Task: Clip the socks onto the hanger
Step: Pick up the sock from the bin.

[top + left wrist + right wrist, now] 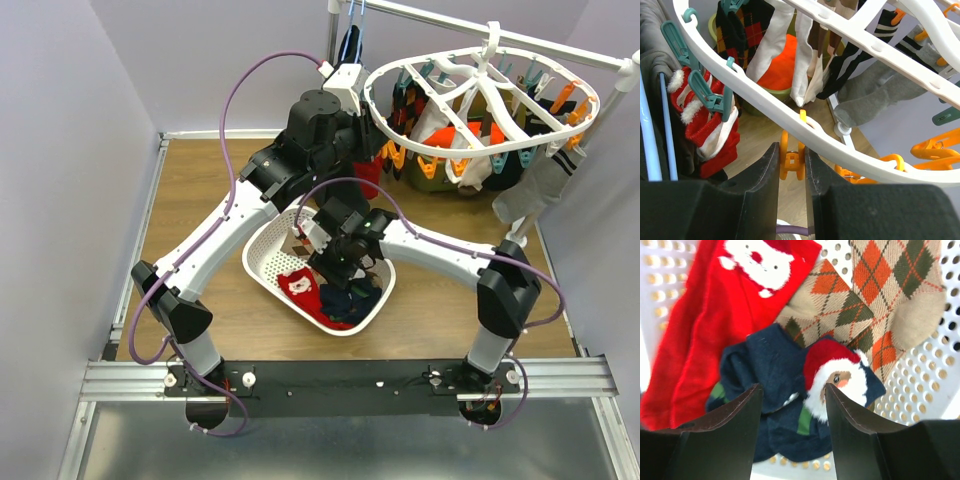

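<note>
Right gripper (792,390) hangs with jaws apart, astride a crumpled navy sock (765,370) with a Santa face in the white basket (925,390). The fingers hide the sock's near end. Beyond it lie a red sock (715,315) and argyle socks (880,300). Left gripper (791,150) is clamped on an orange clip (791,162) under the hanger (765,107) rim.

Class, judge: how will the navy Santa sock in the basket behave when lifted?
The navy Santa sock lies crumpled in folds, so it will probably flop and dangle. It looks like soft knit, likely light. It overlaps the argyle sock, so it may drag on that.
</note>
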`<state>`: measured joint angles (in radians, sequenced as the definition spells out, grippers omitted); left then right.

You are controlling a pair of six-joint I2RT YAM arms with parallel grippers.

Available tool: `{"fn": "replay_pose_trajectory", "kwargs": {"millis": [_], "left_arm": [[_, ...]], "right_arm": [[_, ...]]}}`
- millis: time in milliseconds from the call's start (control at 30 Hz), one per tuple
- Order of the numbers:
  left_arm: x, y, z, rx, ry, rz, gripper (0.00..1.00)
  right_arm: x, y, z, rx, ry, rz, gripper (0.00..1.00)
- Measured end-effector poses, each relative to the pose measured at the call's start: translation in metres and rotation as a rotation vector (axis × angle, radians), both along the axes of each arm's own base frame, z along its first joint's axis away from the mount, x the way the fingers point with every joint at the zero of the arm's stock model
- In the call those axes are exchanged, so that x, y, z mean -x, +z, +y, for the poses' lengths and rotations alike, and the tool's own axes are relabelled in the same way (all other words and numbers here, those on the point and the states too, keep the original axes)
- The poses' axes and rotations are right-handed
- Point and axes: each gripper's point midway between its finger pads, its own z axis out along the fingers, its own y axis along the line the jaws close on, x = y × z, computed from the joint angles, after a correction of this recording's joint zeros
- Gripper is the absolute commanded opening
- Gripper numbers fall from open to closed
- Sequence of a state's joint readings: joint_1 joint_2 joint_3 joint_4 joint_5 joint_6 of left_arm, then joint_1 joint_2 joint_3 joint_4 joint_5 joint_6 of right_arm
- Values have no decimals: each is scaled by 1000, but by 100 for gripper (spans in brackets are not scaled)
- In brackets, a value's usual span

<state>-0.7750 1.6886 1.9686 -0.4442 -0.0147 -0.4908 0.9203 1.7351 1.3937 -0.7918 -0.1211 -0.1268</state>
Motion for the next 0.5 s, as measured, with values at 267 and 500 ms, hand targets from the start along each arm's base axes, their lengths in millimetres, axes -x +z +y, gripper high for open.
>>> {"fn": "replay_pose_trajectory", "kwargs": {"millis": [267, 500], "left_arm": [[0, -1, 0, -1, 0, 2, 0], [2, -6, -1, -9, -5, 10, 0]], "right_arm": [[-10, -37, -6, 67, -8, 54, 43], [-1, -49, -10, 70, 3, 105, 12]]}}
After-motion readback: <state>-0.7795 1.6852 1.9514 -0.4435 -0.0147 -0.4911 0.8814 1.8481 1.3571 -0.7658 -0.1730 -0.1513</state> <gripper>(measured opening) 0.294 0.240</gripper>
